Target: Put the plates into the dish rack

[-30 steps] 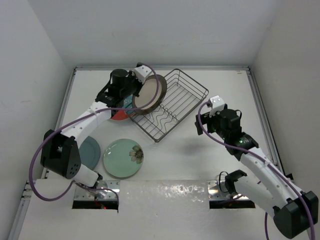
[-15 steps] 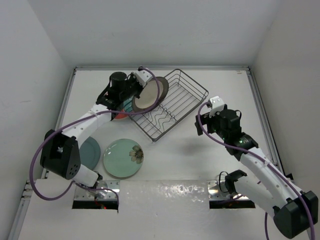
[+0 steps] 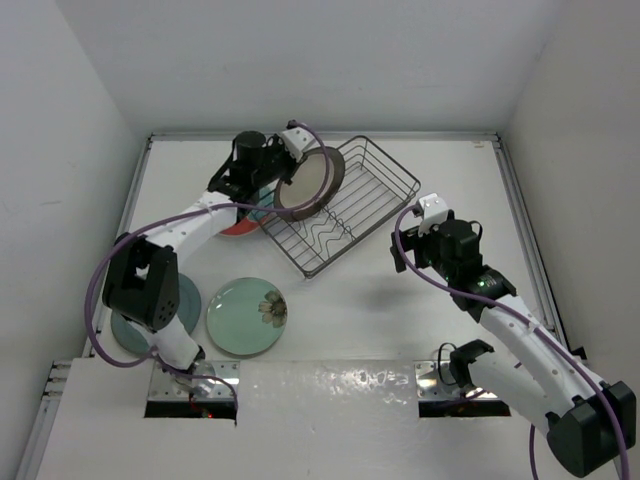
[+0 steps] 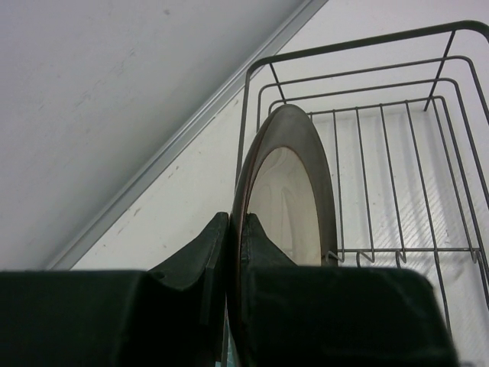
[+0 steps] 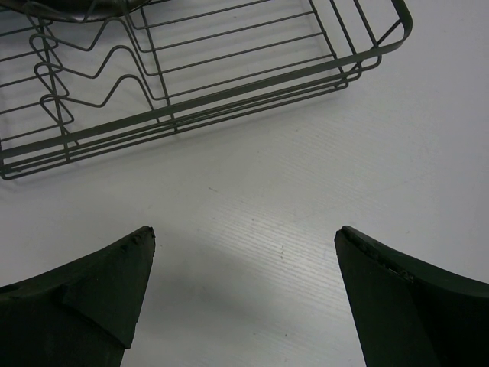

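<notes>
Above the white table (image 3: pixel 360 320), the left gripper (image 4: pixel 229 229) pinches the cream plate (image 3: pixel 305 183) by its rim, upright over the dish rack (image 3: pixel 388 163), probably for slotting between its dividers (image 3: pixel 325 240). The right gripper (image 5: pixel 244 252) hangs spread nearby.

text: none legible | labels: none | small print possibly unresolved

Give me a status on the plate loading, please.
Left pincer shut on cream plate, on edge over dish rack. Right pincer open, near rack. Nothing in the way.
</notes>
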